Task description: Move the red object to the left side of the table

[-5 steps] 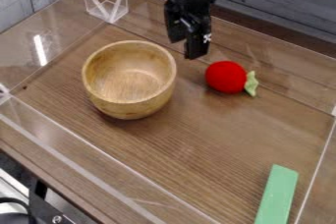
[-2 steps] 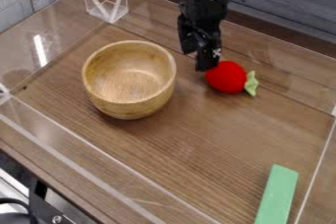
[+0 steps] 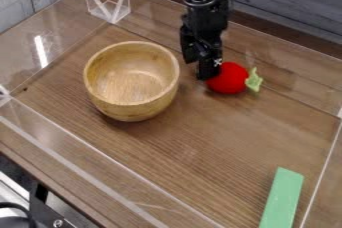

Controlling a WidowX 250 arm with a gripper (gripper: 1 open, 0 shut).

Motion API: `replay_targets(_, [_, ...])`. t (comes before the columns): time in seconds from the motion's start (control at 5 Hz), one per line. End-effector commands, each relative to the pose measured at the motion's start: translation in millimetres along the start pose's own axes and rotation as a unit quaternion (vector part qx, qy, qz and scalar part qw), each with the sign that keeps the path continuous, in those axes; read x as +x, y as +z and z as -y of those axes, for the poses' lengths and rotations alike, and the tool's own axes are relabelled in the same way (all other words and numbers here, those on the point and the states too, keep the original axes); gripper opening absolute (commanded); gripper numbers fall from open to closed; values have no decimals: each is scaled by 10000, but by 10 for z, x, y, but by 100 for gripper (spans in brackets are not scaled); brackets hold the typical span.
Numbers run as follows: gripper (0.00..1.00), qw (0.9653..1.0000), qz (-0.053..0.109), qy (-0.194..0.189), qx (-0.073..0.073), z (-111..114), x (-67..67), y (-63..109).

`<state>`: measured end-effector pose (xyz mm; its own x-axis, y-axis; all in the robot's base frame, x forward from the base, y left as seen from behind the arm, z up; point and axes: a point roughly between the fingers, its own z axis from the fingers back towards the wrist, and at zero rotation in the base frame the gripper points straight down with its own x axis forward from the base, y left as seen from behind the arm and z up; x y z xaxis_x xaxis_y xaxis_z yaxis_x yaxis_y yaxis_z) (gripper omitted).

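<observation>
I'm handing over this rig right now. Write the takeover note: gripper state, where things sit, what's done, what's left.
Gripper: open, pointing down, low at the left edge of the red object; contact can't be confirmed, nothing gripped.
Red object: on the table, right of centre, leafy stem facing right.
Wooden bowl: left of it, standing apart.
Green block: flat at the near right corner.
Done: approach only.
Left: close on the red object, lift it, carry it to the table's left side, probably clearing the bowl, and release.
</observation>
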<state>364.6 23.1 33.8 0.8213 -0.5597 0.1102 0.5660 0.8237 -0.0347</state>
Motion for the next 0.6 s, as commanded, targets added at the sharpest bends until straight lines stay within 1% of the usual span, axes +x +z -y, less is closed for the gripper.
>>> replay_targets(0.0, [0,9990,169,-396,108,-85,97,112])
replay_targets(0.2, [0,9978,303,-532,261,8,145,176])
replay_targets(0.4, [0,9959,448,-620,480,102,189,306])
